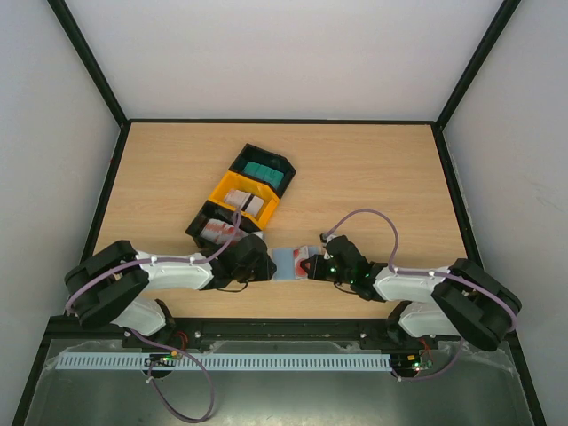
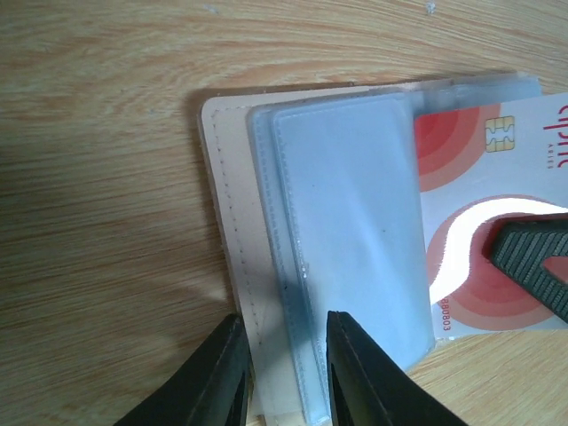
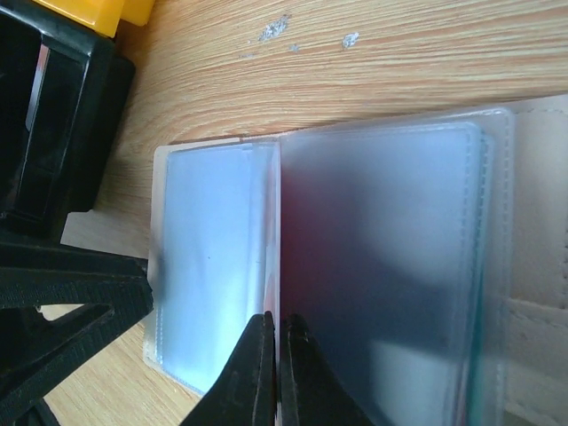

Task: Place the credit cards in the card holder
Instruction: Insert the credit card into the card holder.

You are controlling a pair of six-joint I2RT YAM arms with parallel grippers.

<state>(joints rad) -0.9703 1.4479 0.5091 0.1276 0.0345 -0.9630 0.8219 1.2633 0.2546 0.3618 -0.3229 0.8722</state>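
Observation:
The card holder [image 1: 286, 264] lies open on the table between my two grippers, beige outside with light blue sleeves [image 2: 346, 222]. My left gripper [image 1: 266, 264] rests on its left edge, jaws a little apart over the beige flap and the sleeve edge [image 2: 284, 319]. My right gripper [image 1: 312, 266] is shut on a white card with red blotches [image 2: 461, 177], whose left edge lies at the edge of a blue sleeve. In the right wrist view the gripper [image 3: 277, 333] pinches the card edge-on beside the sleeves [image 3: 213, 266]. More cards lie in the trays: teal [image 1: 264, 171], white-grey [image 1: 251, 204], red-blotched [image 1: 216, 232].
The joined black-yellow-black trays [image 1: 232, 185] stand diagonally just behind the left gripper; a black tray corner shows in the right wrist view [image 3: 53, 115]. Black frame rails border the table's left and right sides.

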